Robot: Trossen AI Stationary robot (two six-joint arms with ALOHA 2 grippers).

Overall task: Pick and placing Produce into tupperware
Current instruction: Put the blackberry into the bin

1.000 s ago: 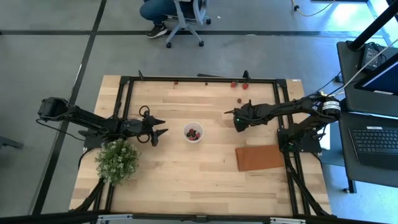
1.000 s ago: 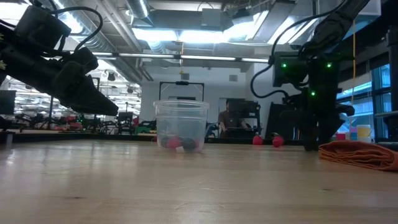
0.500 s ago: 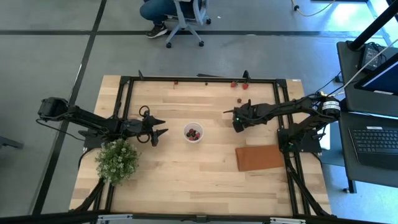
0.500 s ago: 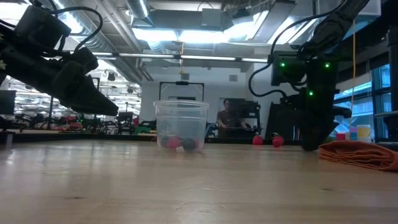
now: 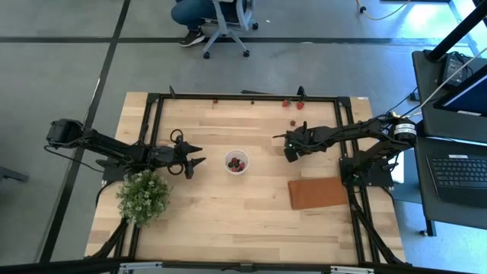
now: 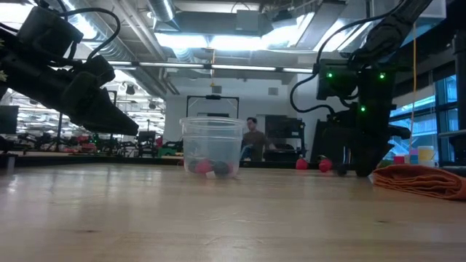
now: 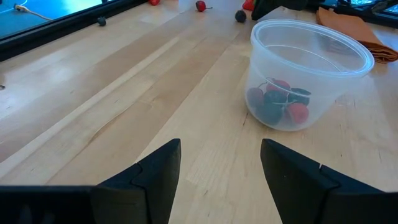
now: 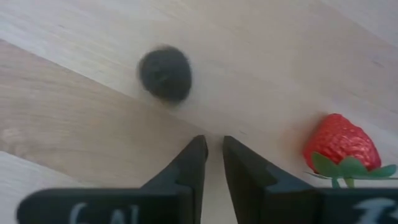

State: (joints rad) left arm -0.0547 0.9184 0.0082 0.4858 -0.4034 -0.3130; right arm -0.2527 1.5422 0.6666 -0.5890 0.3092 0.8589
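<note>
right gripper: fingers nearly together, only a thin slit between the tips, nothing between them; tips held low over the bare wooden table. just ahead of the tips, to one side, lies one dark purple-black berry, roundish, with no clear long axis. on the other side, just beside one finger, lies one red strawberry, its long axis running from the green leaf cap nearest the finger to the rounded tip pointing away. neither piece touches the fingers.

left gripper: fingers set wide apart, holding nothing. straight ahead of it, near but apart, stands the tupperware, one round translucent cup, upright, mouth upward. inside it lie several pieces of produce, red and dark ones heaped together; the exact count cannot be told.

in the high view the cup sits between the two grippers, nearer the left gripper than the right gripper. beyond the right gripper, toward the far edge of the table, about three loose red pieces show. one reddish-brown mat lies near the right gripper on the near side. one leafy green bush with white flowers sits just beside the left arm. a person shows in the room behind.
</note>
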